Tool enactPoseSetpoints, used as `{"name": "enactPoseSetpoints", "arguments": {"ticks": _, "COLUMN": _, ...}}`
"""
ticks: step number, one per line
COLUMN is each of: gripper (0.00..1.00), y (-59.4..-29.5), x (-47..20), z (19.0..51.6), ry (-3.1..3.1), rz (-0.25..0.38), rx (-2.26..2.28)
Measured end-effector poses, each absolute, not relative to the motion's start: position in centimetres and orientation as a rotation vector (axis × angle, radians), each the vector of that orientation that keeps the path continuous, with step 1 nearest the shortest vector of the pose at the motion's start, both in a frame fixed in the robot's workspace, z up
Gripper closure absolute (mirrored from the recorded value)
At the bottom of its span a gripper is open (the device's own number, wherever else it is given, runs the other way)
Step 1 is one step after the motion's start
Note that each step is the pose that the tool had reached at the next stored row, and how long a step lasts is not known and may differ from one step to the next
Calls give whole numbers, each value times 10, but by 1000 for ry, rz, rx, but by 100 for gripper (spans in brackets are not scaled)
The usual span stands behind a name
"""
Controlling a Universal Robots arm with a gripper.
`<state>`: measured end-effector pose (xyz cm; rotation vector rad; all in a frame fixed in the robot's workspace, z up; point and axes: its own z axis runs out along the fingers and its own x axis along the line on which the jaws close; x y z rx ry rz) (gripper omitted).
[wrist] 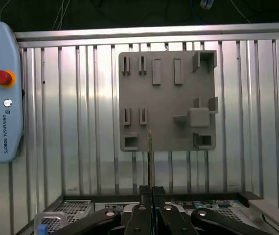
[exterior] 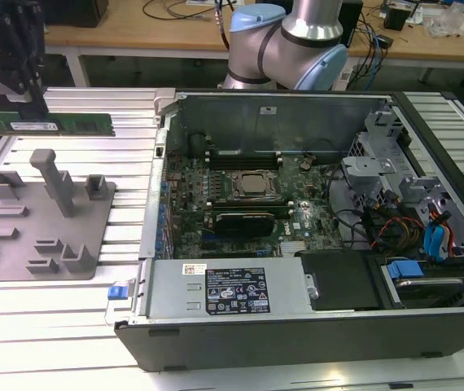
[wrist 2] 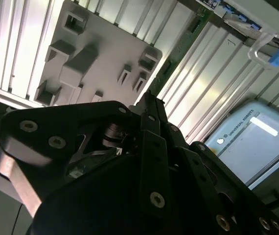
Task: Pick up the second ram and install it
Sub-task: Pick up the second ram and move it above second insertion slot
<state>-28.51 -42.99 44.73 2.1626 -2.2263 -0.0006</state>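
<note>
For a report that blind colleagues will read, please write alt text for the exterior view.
The gripper holds the green ram level near a grey holder plate on the ribbed metal table, at the exterior view's left. Toward that view's right lies an open computer case, its motherboard exposed, with the arm behind it.

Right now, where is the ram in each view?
Exterior view: ram at the exterior view's upper left, past the gray plate.
First wrist view: ram edge-on, crossing the plate's edge.
Second wrist view: ram a dark strip beside the plate.
Shared landmark: the gray plate.
</note>
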Motion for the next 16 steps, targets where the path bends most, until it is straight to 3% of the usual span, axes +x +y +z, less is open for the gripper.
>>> {"name": "enactPoseSetpoints", "arguments": {"ticks": 16, "gripper": 91, "y": -430, "x": -244, "z": 447, "ry": -2226, "rz": -1, "rx": 2163}}
